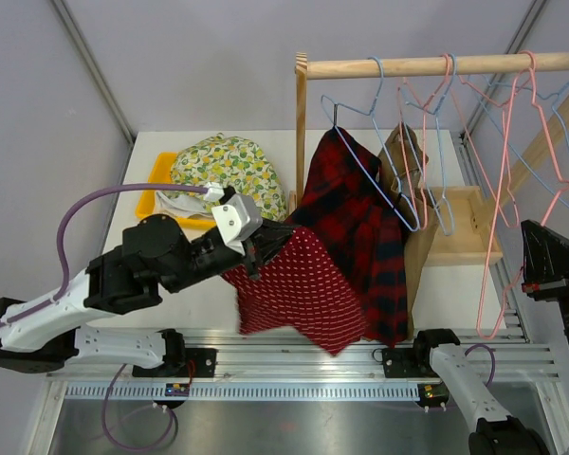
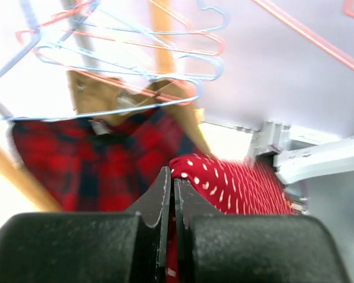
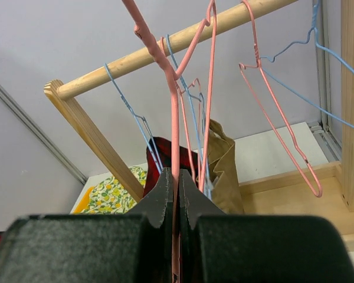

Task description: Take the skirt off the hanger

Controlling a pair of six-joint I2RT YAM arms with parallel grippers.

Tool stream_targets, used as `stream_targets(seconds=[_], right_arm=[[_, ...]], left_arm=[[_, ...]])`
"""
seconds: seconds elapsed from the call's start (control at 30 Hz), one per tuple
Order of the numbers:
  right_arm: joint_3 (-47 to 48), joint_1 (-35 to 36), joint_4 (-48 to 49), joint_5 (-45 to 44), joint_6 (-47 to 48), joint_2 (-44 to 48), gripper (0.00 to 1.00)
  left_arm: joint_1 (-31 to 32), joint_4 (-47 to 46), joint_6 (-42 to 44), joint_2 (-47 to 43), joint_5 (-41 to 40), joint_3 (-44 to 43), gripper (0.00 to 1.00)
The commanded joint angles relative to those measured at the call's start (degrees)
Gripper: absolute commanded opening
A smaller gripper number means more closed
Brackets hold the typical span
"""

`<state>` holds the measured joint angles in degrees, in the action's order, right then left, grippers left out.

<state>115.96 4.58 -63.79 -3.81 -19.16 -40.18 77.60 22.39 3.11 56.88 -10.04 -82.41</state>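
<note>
Starting nearest the bases: got the left gripper (image 2: pixel 170 174) pinched shut on an edge of the red dotted garment (image 1: pixel 299 284), holding it spread out low in front of the wooden rail (image 1: pixel 436 66), toward its left end. Probably meant to take that cloth, the skirt itself, away from its hanger.

Over under the rail's right end, got the right gripper (image 3: pixel 176 175) clamped shut on a pink wire hanger (image 3: pixel 175 130). Looks like steadying it or keeping it out of the tangle, can't say for sure.

Next back, directly below the rail's left end: a tartan garment, draped off the pale-blue hanger (image 2: pixel 106 112) hooked over the rail. Behind it, also under the rail, a brown paper bag (image 1: pixel 403 156).

Farthest, left of the rail's post: lemon-print garment (image 1: pixel 223 166) parked on a yellow tray (image 1: pixel 161 171), out of the way.
</note>
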Motion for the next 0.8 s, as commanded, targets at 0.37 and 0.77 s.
stream_targets(seconds=[0.37, 0.77], right_arm=[[-6.8, 0.5, -1.5, 2.5, -1.4, -2.0, 0.0], [-7.7, 0.5, 0.6, -3.8, 4.6, -5.6, 0.0]], left_arm=[[-24.8, 8.5, 4.5, 12.2, -5.6, -21.1, 0.0], [-56.7, 10.7, -2.8, 35.2, -2.2, -43.3, 0.0]])
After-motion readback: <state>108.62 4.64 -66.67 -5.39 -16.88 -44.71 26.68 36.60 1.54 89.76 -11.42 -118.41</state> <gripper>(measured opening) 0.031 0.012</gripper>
